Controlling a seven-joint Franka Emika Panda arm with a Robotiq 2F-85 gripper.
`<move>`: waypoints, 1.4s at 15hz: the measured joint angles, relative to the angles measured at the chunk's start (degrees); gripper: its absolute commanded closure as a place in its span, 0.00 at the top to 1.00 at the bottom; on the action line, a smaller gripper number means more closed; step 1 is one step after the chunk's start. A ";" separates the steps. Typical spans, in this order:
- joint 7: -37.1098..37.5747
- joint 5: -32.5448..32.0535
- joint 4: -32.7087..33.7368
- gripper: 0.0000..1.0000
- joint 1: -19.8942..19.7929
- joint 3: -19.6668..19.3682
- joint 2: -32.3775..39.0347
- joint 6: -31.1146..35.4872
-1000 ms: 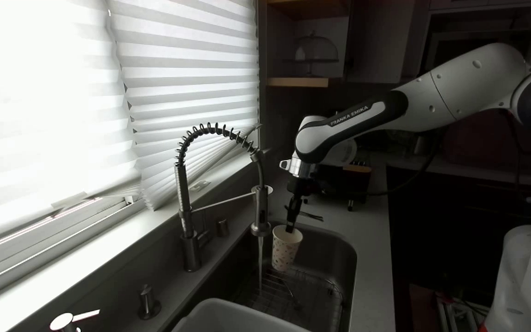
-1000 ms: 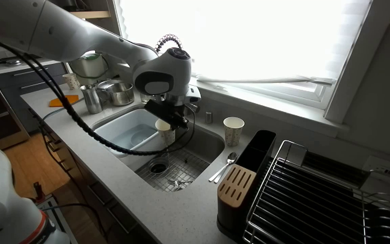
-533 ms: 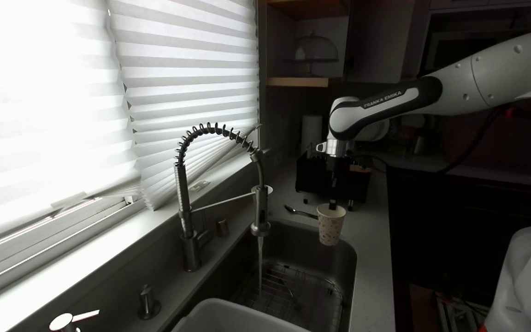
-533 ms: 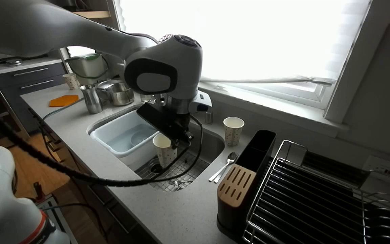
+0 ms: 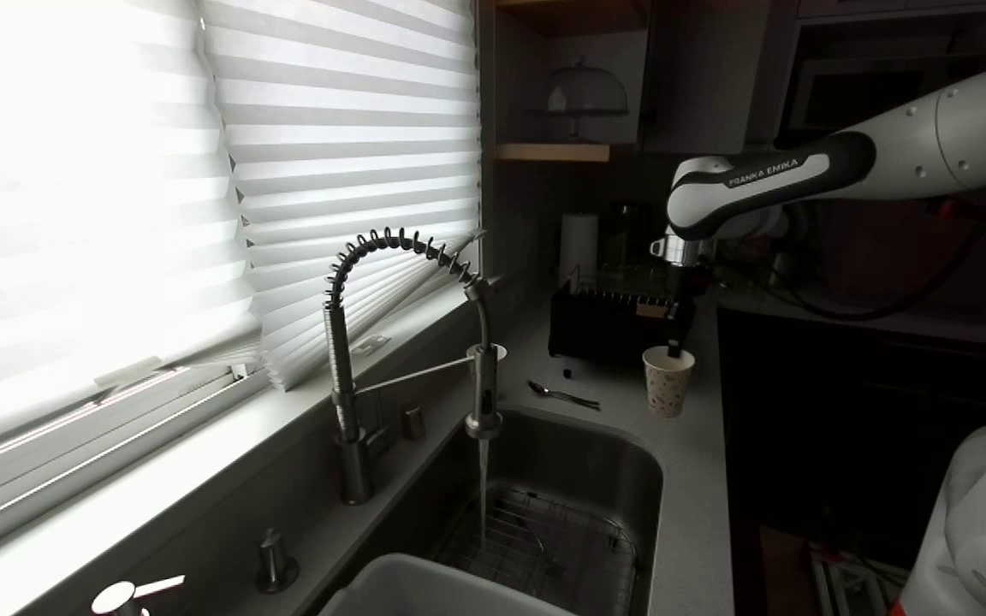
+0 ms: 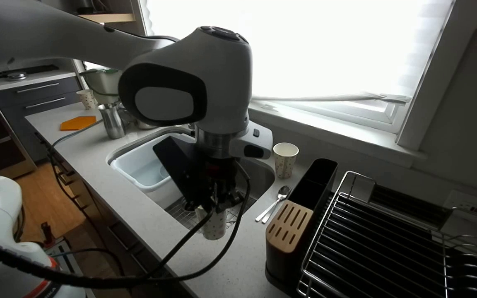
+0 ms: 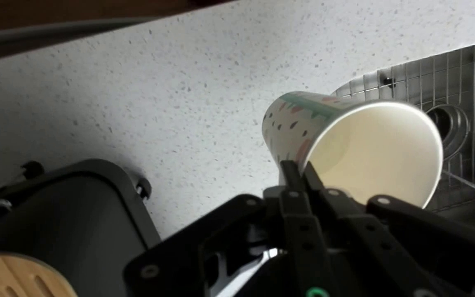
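Cream patterned cup (image 7: 365, 144) hangs below my end effector (image 7: 300, 167), which pinches its wall at rim; mouth up, long axis near upright, over tabletop (image 7: 171, 99) beside sink (image 5: 596, 462).

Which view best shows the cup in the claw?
The wrist view: the cup is close, its mouth and the claw at its rim clear. In both exterior views its patterned side shows, but smaller; in an exterior view the claw partly hides the cup.
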 measured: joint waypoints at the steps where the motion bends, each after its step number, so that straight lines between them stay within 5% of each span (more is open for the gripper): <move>1: 1.58 -0.48 -0.24 0.01 -0.35 -0.33 0.01 0.22; 10: 13.77 -0.74 -6.98 0.01 -1.44 -1.32 1.55 10.13; 11: 14.37 -0.75 -7.54 0.29 -1.46 -1.32 1.73 11.05; 13: 15.33 -0.73 -8.14 0.35 -1.52 -1.34 1.94 12.68; 21: 15.98 -1.91 -6.32 0.94 -1.86 -1.27 -1.38 14.58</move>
